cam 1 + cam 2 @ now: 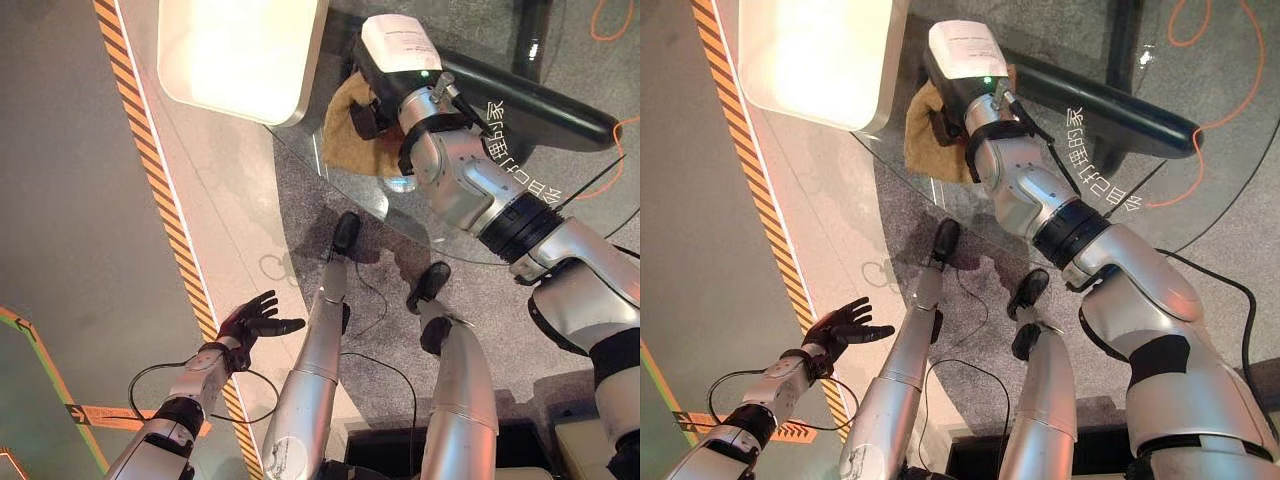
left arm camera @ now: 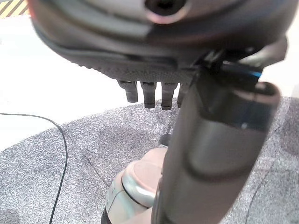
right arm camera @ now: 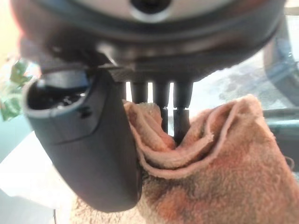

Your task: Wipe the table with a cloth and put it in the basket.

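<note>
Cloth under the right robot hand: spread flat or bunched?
Bunched. The tan cloth rises in folds around the right robot hand, whose fingers press into a crease.

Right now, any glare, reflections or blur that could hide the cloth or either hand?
Left eye view: the basket is blown out white, its inside unreadable; the glass table shows the floor through it; the cloth is clear under the right hand. Right wrist view: the thumb is blurred, cloth folds sharp. Left wrist view: the left hand is blurred, fingers straight.
</note>
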Motion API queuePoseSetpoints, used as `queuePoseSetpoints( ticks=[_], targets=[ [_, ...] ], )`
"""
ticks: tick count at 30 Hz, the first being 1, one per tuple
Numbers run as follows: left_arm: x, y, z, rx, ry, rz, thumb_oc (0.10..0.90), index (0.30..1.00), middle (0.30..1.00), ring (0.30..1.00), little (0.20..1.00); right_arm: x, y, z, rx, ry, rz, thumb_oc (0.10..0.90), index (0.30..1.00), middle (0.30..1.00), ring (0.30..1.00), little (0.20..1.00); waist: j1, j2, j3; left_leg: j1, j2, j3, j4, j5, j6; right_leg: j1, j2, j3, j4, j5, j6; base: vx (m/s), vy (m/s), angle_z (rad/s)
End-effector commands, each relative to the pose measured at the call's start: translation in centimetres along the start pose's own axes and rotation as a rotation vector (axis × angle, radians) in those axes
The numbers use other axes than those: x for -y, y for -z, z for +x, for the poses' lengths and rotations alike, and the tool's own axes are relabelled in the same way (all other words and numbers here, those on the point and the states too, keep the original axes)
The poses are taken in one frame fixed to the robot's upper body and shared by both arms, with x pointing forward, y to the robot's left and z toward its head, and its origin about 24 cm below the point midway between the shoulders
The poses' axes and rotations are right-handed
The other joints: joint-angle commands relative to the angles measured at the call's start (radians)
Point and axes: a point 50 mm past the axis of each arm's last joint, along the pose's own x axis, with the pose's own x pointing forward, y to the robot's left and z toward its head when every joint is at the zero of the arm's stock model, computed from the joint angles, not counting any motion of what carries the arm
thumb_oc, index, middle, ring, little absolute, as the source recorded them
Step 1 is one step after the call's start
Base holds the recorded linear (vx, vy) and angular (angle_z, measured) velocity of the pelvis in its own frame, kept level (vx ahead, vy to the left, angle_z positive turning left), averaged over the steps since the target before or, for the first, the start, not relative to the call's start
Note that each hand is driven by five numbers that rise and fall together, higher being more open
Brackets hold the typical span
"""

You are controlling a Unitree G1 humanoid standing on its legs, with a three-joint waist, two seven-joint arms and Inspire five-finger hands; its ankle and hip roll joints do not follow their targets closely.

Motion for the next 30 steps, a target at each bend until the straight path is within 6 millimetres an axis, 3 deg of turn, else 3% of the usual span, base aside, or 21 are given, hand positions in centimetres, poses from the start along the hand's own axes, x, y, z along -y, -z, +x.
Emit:
queuePoseSetpoints(
  ticks=[1, 12, 30],
  targets=[
    [-2.6, 2.9, -1.8, -0.090, -0.070, 0.041, 0.800, 0.900, 0.900, 0.900, 0.900, 9.3, -1.4, 2.0, 0.048, 0.384, 0.024, 0.100, 0.300, 0.300, 0.300, 0.200, 0.017, -0.040, 0.000, 0.034, -0.136, 0.136, 0.100, -0.128, 0.163, 0.073, 0.050, 0.008, -0.251, 0.178, 0.065, 0.00, 0.000, 0.00],
    [-2.4, 3.6, -2.3, -0.088, -0.064, 0.031, 0.800, 0.900, 0.900, 0.900, 0.900, 13.6, 5.6, 1.1, -0.175, 0.628, -0.031, 0.100, 0.300, 0.300, 0.300, 0.200, 0.005, -0.036, 0.000, 0.022, -0.134, 0.142, 0.106, -0.138, 0.163, 0.060, 0.047, 0.012, -0.252, 0.177, 0.063, 0.00, 0.000, 0.00],
    [-3.8, 3.2, -2.6, -0.084, -0.077, 0.010, 0.800, 0.900, 0.900, 0.900, 0.900, 15.9, 16.3, -3.4, -0.662, 0.742, -0.162, 0.100, 0.300, 0.300, 0.300, 0.200, -0.022, -0.038, 0.000, 0.019, -0.121, 0.157, 0.102, -0.148, 0.162, 0.050, 0.048, 0.027, -0.254, 0.174, 0.063, 0.00, 0.000, 0.00]
  ],
)
